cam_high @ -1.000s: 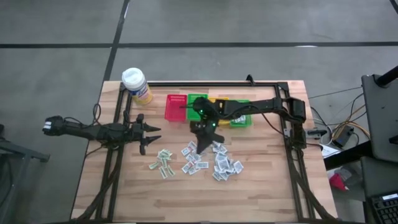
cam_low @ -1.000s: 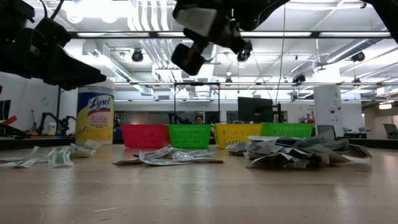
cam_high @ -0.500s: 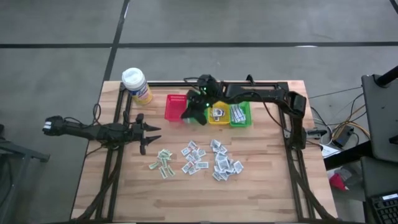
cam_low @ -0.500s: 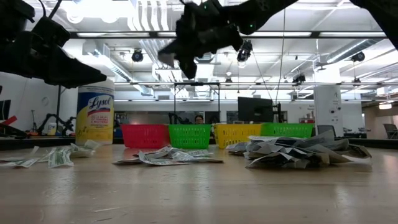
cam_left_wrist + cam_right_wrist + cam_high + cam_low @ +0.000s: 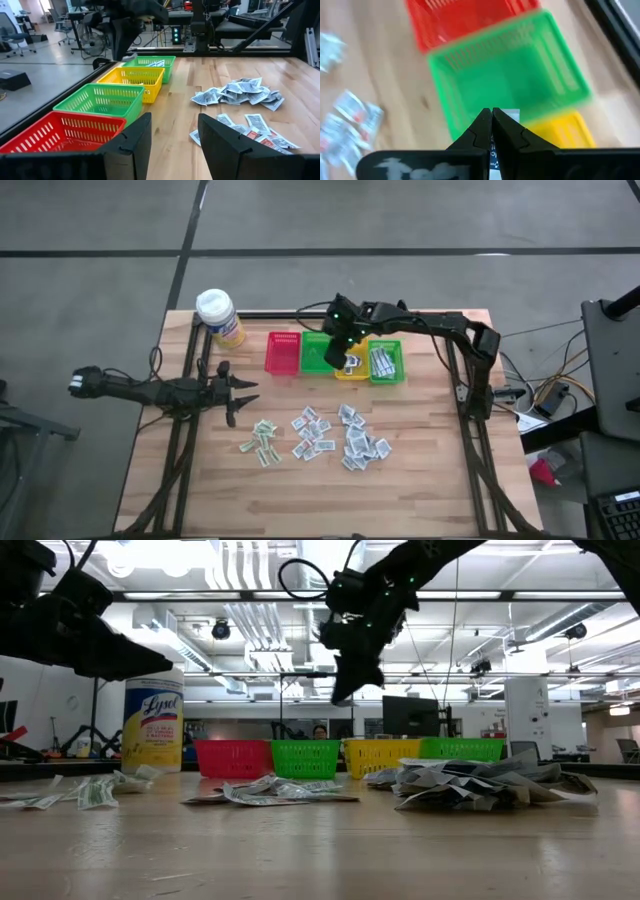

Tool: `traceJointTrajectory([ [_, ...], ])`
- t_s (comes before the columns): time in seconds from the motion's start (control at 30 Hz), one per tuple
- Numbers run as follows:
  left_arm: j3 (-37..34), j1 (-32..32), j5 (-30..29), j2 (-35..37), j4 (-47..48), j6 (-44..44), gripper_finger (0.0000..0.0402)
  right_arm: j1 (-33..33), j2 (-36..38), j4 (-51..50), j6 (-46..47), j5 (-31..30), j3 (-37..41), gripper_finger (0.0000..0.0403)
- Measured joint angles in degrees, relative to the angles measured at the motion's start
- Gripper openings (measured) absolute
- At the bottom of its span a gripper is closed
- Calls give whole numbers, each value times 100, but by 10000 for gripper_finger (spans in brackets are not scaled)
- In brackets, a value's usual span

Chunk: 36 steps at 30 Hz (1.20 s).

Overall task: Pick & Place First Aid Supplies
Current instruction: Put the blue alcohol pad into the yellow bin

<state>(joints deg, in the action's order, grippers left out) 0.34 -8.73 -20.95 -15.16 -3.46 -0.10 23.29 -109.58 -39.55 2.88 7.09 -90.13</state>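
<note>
High view: right arm up over the basket row, packet in its grip

The right gripper (image 5: 343, 352) has swung away from the scattered first aid supplies (image 5: 330, 435) on the wood and now hangs above the seam between the green basket (image 5: 315, 352) and the yellow basket (image 5: 352, 370). Its fingers are clenched tight, and the right wrist view shows a small white packet (image 5: 506, 116) nipped between the tips, poised over the green basket's edge. So the pick looks done and the drop is the step in hand; which basket it is meant for, I can't tell. Plenty of packets lie loose on the table (image 5: 430, 470), so the job is far from over. The left gripper (image 5: 237, 393) waits at the table's left side, fingers spread and empty
</note>
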Motion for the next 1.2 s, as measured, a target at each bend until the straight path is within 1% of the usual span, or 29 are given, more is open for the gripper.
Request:
traceJointTrajectory([
  [0.1, 0, 0, -2, 0, 0, -43, 158, 4, 108, -406, -118, -410, 2, 8],
  [0.2, 0, 0, 0, 0, 1, -48, 158, 33, 127, -731, -260, -478, 30, 8],
  [0.3, 0, 0, 0, 0, 2, -117, 158, 62, 109, -749, -412, -480, 207, 8],
  [0.47, 0, 0, 0, 0, 2, -205, 158, 79, 103, -318, -629, -475, 702, 8],
  [0.67, 0, 0, 0, 0, 2, -207, 158, 111, 99, 63, -673, -441, 1113, 8],
  [0.87, 0, 0, 2, 0, 3, -207, 158, 116, 98, 683, -673, -421, 1463, 8],
  [0.97, 0, 0, 2, 0, 4, -207, 158, 114, 94, 896, -570, -408, 1559, 8],
  [1.2, 0, 0, 3, 0, 4, -146, 158, 127, 66, 908, -479, -408, 1580, 9],
])
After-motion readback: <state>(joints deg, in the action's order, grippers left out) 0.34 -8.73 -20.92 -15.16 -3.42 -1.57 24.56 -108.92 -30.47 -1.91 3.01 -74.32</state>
